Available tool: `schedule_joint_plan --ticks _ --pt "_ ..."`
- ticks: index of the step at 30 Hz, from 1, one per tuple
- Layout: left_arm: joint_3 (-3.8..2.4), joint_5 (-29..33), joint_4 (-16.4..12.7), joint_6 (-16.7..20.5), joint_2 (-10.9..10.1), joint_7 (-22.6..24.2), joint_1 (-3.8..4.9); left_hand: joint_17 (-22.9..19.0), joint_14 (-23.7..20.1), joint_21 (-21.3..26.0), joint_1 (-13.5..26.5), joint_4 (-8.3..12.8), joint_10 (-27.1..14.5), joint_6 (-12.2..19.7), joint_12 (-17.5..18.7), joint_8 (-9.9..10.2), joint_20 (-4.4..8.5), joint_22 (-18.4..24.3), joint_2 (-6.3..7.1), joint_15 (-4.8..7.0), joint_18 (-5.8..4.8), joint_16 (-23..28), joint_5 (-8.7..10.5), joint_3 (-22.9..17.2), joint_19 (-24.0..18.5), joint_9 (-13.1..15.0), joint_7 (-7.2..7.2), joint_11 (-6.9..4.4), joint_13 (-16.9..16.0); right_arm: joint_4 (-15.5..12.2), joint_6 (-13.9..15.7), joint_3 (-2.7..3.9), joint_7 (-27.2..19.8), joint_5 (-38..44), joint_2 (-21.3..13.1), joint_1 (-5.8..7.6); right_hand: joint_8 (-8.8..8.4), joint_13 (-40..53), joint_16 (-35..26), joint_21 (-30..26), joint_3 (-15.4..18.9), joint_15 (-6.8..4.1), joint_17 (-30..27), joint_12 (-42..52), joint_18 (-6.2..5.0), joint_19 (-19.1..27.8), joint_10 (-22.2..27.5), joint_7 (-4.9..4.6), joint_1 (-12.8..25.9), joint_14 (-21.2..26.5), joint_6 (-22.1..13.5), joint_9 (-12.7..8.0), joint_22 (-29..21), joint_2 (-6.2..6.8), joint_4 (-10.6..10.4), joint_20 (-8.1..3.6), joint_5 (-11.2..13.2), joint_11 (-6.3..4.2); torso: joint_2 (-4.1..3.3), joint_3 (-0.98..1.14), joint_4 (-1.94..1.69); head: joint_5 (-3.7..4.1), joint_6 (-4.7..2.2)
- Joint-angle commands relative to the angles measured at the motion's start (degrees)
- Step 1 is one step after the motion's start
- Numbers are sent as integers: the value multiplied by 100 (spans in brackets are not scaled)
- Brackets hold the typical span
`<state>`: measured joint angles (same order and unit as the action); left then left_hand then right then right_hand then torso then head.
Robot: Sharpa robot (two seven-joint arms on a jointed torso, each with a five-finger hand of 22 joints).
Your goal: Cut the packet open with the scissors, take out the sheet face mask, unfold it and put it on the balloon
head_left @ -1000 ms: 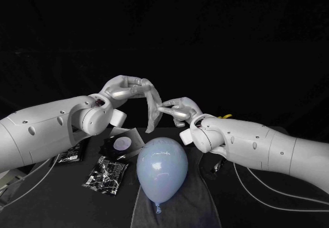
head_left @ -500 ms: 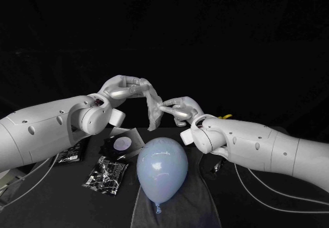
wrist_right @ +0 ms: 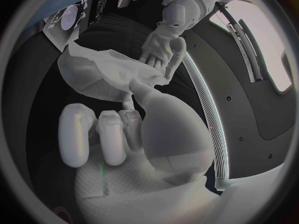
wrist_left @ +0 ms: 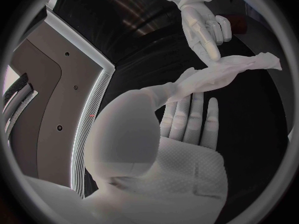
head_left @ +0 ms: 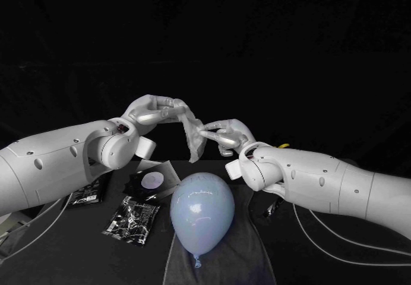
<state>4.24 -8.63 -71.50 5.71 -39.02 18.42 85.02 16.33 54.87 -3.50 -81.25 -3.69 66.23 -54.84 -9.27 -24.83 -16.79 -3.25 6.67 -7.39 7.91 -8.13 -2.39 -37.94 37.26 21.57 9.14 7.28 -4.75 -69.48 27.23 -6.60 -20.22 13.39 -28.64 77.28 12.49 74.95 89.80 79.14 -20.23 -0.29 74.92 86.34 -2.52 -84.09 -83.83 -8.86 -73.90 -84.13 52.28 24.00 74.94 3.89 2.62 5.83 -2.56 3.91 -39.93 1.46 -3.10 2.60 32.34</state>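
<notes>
A folded white sheet face mask (head_left: 190, 141) hangs in the air above the far end of the pale blue balloon (head_left: 203, 205). My left hand (head_left: 159, 110) grips the mask's upper end from the left. My right hand (head_left: 222, 134) pinches its edge from the right, a little lower. In the left wrist view the mask (wrist_left: 219, 76) runs from my left hand (wrist_left: 184, 129) toward the right hand (wrist_left: 203, 29). The right wrist view has the crumpled mask (wrist_right: 104, 74) between my right hand (wrist_right: 118, 134) and the left hand (wrist_right: 163, 46). The balloon lies on a dark grey cloth (head_left: 248, 252).
An opened packet with a round white mark (head_left: 151, 178) lies left of the balloon. A black patterned packet (head_left: 133, 217) lies nearer, and another (head_left: 88, 193) sits under my left arm. A yellow scissors handle (head_left: 281, 145) peeks out behind my right arm.
My right hand has risen slightly toward the left hand, closing the gap. The mask between them now hangs more spread out. The balloon and packets have not moved.
</notes>
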Motion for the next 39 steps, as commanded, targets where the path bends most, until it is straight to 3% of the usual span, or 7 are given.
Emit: schedule_joint_plan --ticks 1,15,20,23,25,29,39 --pt "-8 24 -11 -11 14 36 3 12 -44 12 -1 30 -31 -19 -2 -21 10 -2 -53 7 -78 8 -37 1 7 480 25 -1 -2 8 -135 6 -27 -8 25 7 -98 1107 20 -27 64 110 1508 -34 13 -62 -232 -84 100 -587 -157 -46 1175 46 -8 44 -19 97 -5 -1 -2 -2 0" --pt "-8 24 -27 -20 23 35 3 15 -44 13 -1 35 -30 -17 -5 -26 10 -1 -55 7 -78 7 -37 0 3 488 26 -2 -2 37 -369 6 50 29 71 8 -225 1096 20 -49 223 173 1508 -45 6 -44 -212 -134 155 -587 -355 -93 1167 148 1 117 -19 154 -2 -1 1 -7 2" --pt "-8 24 -27 -19 23 33 3 15 -44 13 -1 35 -30 -17 -5 -26 10 -1 -55 7 -78 7 -37 0 3 488 26 -2 -2 41 -305 6 15 -4 82 8 -138 1147 20 23 235 178 1508 9 17 -77 -266 -125 143 -587 -167 -60 1188 36 -28 140 -19 154 -3 2 1 -7 9" --pt "-8 24 -26 -18 22 31 3 15 -44 13 -1 35 -30 -17 -5 -26 10 -1 -55 7 -78 7 -37 0 3 488 26 -2 -2 45 -210 6 -45 -67 84 8 -36 1195 20 104 202 147 1508 60 31 -117 -318 -65 134 -587 61 -27 1212 -113 -76 133 -20 104 -2 2 3 -7 7" --pt "-8 19 -22 -17 20 29 3 15 -44 13 -1 35 -30 -17 -5 -26 10 -1 -55 7 -78 7 -37 0 3 488 26 -2 -2 49 -97 6 -117 -144 79 8 69 1256 20 198 151 77 1508 121 49 -164 -383 38 114 -587 289 3 1239 -269 -125 90 -20 17 0 2 5 -7 5" --pt "-8 14 -16 -17 16 22 3 15 -44 13 -1 35 -30 -17 -5 -26 10 -1 -55 7 -78 7 -37 0 3 488 26 -2 -2 56 40 6 -200 -256 71 9 155 1309 20 275 89 8 1508 173 65 -204 -437 131 82 -587 452 31 1261 -411 -161 31 -21 -65 0 2 4 -7 4" --pt "-7 0 -18 -17 7 4 3 19 -43 13 -1 41 -29 -14 -8 -30 10 -2 -57 8 -78 6 -37 -2 9 497 26 -3 -3 63 170 6 -259 -380 61 11 192 1347 20 339 92 -59 1508 210 80 -237 -477 189 69 -587 490 44 1279 -404 -162 -40 -21 -127 -3 3 5 6 -10"
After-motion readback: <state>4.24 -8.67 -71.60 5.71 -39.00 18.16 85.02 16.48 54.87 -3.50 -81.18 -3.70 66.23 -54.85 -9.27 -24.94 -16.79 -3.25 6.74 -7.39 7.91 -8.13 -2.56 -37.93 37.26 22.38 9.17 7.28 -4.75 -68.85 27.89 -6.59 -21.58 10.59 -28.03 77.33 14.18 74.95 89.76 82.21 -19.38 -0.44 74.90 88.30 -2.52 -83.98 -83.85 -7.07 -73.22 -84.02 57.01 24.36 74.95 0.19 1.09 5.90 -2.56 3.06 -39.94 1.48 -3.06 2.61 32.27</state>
